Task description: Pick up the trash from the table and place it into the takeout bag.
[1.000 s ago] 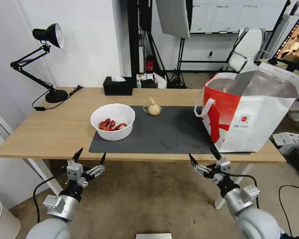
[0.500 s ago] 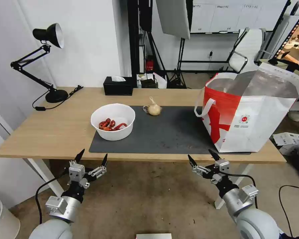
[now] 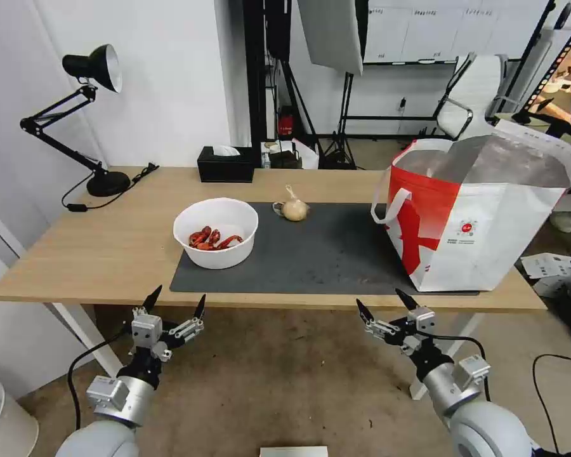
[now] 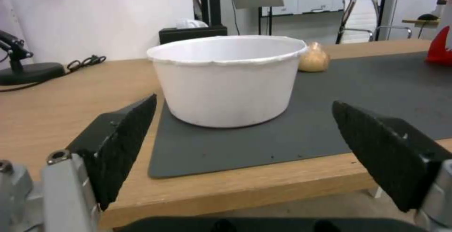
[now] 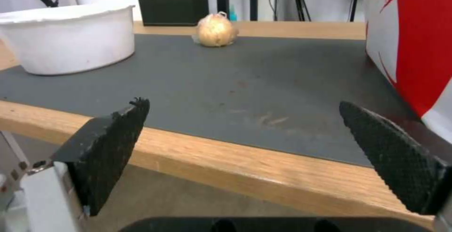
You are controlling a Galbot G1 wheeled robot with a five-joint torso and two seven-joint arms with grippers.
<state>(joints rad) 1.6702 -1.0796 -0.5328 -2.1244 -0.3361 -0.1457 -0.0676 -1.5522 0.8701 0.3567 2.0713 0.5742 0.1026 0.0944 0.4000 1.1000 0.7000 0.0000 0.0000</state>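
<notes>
White bowl point(image 3: 216, 232) with red shells: on mat's left end, table point(image 3: 108, 254). Knotted beige bag point(image 3: 294, 209): mid-mat, far edge. Takeout bag point(image 3: 482, 209): right, mouth open. Left gripper point(image 3: 174, 307), right gripper point(image 3: 386, 306): in front of table edge, fingers apart, empty. Advice: move forward over table, straddle bowl rim squarely.

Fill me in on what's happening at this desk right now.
Nothing is held. The left gripper and right gripper hang open in front of the table's near edge. On the grey mat sit a white bowl of crayfish shells and a small knotted beige bag; the takeout bag stands open at the right end.
</notes>
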